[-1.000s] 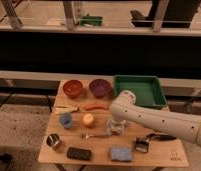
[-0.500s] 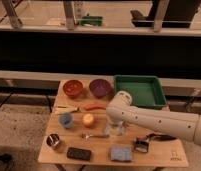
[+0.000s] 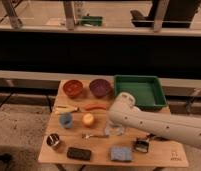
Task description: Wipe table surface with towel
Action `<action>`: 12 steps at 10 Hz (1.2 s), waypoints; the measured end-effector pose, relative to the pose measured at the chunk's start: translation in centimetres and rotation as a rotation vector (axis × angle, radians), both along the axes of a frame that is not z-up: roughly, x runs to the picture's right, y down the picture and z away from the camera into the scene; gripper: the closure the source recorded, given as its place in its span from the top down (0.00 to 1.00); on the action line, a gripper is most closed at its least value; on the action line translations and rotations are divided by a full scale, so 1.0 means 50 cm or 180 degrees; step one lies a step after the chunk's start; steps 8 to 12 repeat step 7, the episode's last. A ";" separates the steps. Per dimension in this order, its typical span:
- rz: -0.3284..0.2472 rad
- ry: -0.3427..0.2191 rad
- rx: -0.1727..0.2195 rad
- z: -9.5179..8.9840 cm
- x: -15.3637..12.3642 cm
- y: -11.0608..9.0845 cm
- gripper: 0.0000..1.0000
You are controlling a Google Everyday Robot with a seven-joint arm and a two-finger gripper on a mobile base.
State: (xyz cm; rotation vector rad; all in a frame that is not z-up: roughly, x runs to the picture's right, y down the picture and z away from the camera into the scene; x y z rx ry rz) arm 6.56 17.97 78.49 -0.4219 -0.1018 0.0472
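Near the front edge of the desk [image 3: 159, 155] lies the blue towel [image 3: 121, 153], flat and untouched. Just behind it, the tool [image 3: 115, 131] hangs low over the desk at the end of the white arm [image 3: 159, 125]; it is open. Beside the tool sit a yellow fruit [image 3: 88, 119] and a blue cup [image 3: 66, 120]. Farther back stands a green tray [image 3: 140, 90].

hand [image 3: 116, 131]: hovering low over the mid-table, just right of the round orange fruit [image 3: 88, 119]
towel: folded blue cloth [image 3: 121, 153] lying near the wooden table [image 3: 159, 155] front edge
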 end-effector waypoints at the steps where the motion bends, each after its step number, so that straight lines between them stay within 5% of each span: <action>1: 0.0006 -0.0021 0.0009 -0.003 -0.003 -0.001 0.80; 12: -0.0024 -0.0070 -0.0019 -0.001 -0.020 -0.001 0.80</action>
